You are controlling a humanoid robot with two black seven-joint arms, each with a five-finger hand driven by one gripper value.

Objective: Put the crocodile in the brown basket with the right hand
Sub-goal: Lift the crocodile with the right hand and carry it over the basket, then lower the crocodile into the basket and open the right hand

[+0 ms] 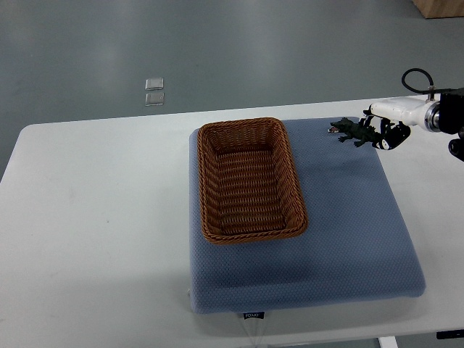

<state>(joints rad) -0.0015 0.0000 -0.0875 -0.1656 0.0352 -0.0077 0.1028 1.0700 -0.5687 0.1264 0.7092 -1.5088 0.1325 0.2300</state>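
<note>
Top view, single camera. The crocodile (351, 131) is at the far right corner of the blue pad (348, 232), head pointing left and tail end toward my right hand (386, 134). The hand reaches in from the right edge and sits right at the tail. Its black fingers are dark against a dark toy, so I cannot tell whether they are clamped on the tail, merely touching it, or just short. I also cannot tell whether the toy rests on the pad or hangs slightly off it. The left arm is out of frame.

The brown basket (205, 181) lies lengthwise on the left half of the pad with nothing in it. It is well apart from the crocodile, to its left and nearer me. The pad lies on the white counter (94, 217).

My read: this is the very start of the carry.

Notes for doing it well:
- Confirm the hold before travelling. A grip on the tail alone would probably let the body swing or slip, so I would rather have the hand over the trunk.
- Lift straight up first, high enough that the dangling head clears the basket's right wall.
- Cross to the left and toward me, and stop over the middle of the basket floor, not over the rim.
- Lower inside the walls, then let go. Dropped from height, a light toy may bounce out.
</note>
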